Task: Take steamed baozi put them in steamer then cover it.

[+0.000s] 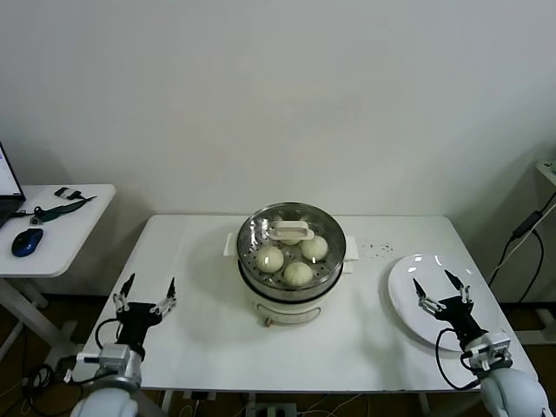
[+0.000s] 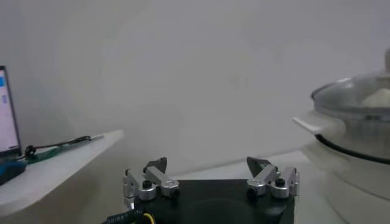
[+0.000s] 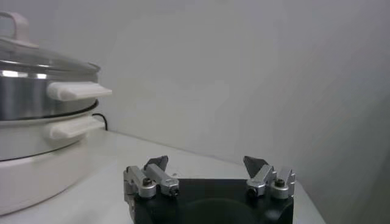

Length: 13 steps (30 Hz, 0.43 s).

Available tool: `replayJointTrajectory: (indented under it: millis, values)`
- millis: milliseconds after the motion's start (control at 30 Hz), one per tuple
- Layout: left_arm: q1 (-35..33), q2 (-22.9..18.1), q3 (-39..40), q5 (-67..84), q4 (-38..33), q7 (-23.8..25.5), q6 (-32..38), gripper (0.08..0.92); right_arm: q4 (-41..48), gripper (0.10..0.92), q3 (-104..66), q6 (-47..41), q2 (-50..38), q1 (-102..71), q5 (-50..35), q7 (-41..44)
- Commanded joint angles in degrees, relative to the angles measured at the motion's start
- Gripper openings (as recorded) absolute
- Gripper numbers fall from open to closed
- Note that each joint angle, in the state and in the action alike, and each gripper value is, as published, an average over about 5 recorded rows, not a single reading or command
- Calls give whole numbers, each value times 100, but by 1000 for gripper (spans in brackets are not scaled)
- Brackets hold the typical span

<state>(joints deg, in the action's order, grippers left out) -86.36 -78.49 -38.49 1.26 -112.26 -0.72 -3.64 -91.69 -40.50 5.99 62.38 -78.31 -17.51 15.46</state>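
The steamer (image 1: 292,291) stands mid-table, a shiny steel pot on a white base. Three cream-white baozi (image 1: 298,273) show inside it through the glass. The cover (image 1: 291,232), clear glass with a white handle, sits on the pot. My left gripper (image 1: 148,290) hovers open and empty near the table's front left corner, well clear of the steamer (image 2: 359,146). My right gripper (image 1: 440,287) hangs open and empty over the white plate at the front right. In the right wrist view the steamer (image 3: 36,152) and its cover (image 3: 33,58) stand off to one side of the right gripper (image 3: 206,163).
A flat white plate (image 1: 415,274) lies at the table's right side with nothing on it. A side table (image 1: 61,230) at the left holds a blue mouse (image 1: 26,241) and a laptop edge. Small dark specks (image 1: 375,249) dot the tabletop beside the steamer.
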Motion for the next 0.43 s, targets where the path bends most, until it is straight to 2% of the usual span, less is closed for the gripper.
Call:
replayJointTrajectory:
  millis: [33, 433]
  values:
    - [-304, -215, -352, 478, 316, -20, 1235, 823, -218, 823, -22, -29, 74, -178, -75, 89]
    - [-279, -219, -128, 270, 200, -9, 1224, 823, -132, 823, -111, -16, 56, -172, -88, 127]
